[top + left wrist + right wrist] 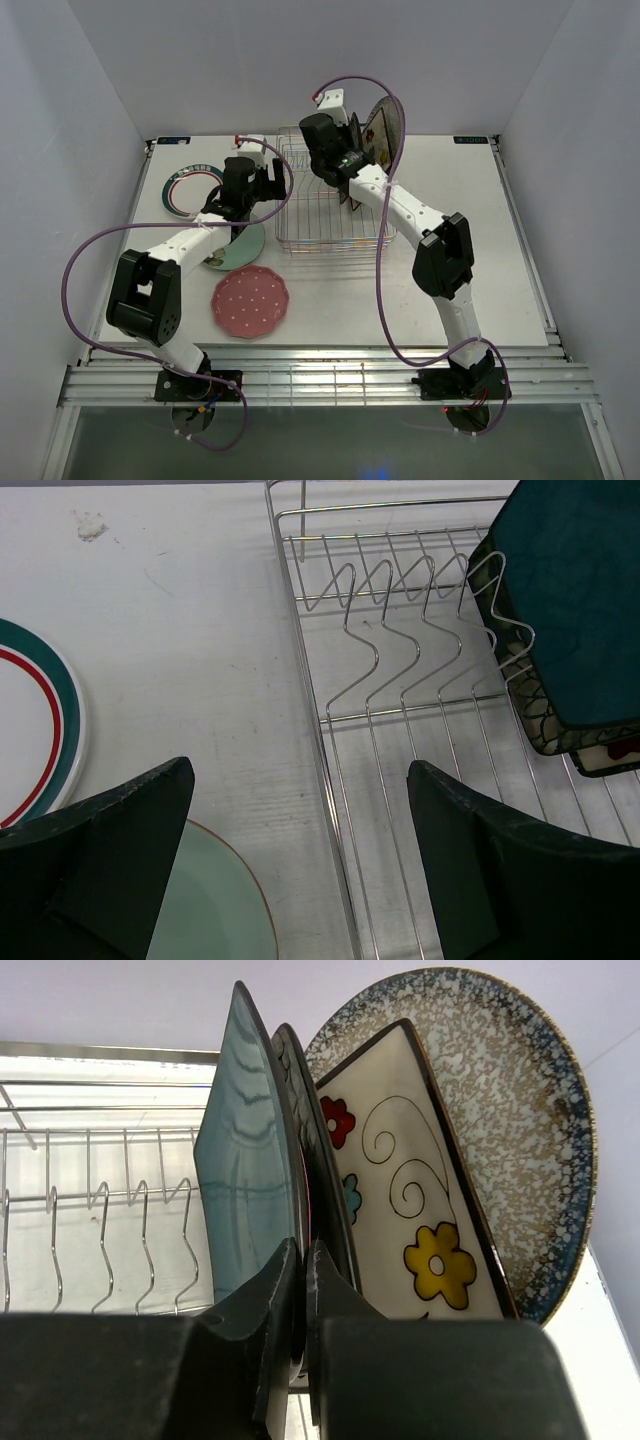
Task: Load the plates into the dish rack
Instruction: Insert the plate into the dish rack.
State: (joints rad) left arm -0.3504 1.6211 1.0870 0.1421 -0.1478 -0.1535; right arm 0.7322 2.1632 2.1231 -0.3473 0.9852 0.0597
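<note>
Right wrist view: right gripper (303, 1340), fingers pressed together, seemingly seats teal plate (245, 1160) in dish rack (100, 1200); wide-spread left gripper (300, 770) likely fetches mint plate (215, 900) next.

Premises: a robotics test cell, not a domestic kitchen. Findings:

- Plain white walls (60, 100) enclose a white worktop (480, 250) on three sides.
- Two white-and-black robot arms, the left arm (150, 290) and the right arm (445, 260), are bolted to a slotted metal rail (330, 380) at the near edge.
- Purple cables (75, 270) loop loosely from both arms.
- The household goods seen are a wire dish rack (320, 225) and assorted plates (250, 301), set out as test items. No sink, tap or cupboards appear in any view.
</note>
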